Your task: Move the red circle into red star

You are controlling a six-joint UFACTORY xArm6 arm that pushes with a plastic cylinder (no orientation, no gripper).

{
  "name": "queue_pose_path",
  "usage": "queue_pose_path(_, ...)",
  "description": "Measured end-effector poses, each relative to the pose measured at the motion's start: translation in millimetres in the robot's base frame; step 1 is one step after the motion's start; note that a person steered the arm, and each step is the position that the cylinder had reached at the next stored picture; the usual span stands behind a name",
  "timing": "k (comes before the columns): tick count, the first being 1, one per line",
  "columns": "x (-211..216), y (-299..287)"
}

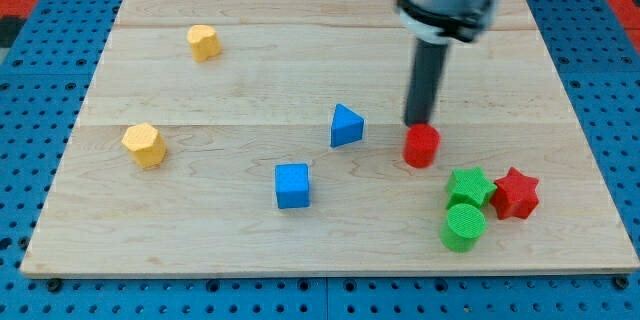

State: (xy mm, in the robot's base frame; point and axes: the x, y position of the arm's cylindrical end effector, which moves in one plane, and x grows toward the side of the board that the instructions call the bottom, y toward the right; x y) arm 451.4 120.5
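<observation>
The red circle [421,146] stands on the wooden board right of centre. The red star [516,193] lies to its lower right, near the board's right side. My tip [417,125] touches the board just above the red circle, at its upper-left edge, touching or nearly touching it. The dark rod rises from there to the arm's grey body at the view's top.
A green star [469,186] sits between the red circle and the red star, touching the red star's left, and a green circle sits in front of the green star. A blue triangle [346,125] and blue cube [292,185] lie left of centre. Two yellow blocks [204,42] [144,144] are at the left.
</observation>
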Motion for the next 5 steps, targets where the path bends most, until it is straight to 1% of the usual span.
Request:
queue_pose_path(1,-23.0,-33.9)
queue_pose_path(2,-15.0,-26.1)
queue_pose_path(3,12.6,33.6)
queue_pose_path(4,-17.0,6.7)
queue_pose_path(5,-5.9,-56.4)
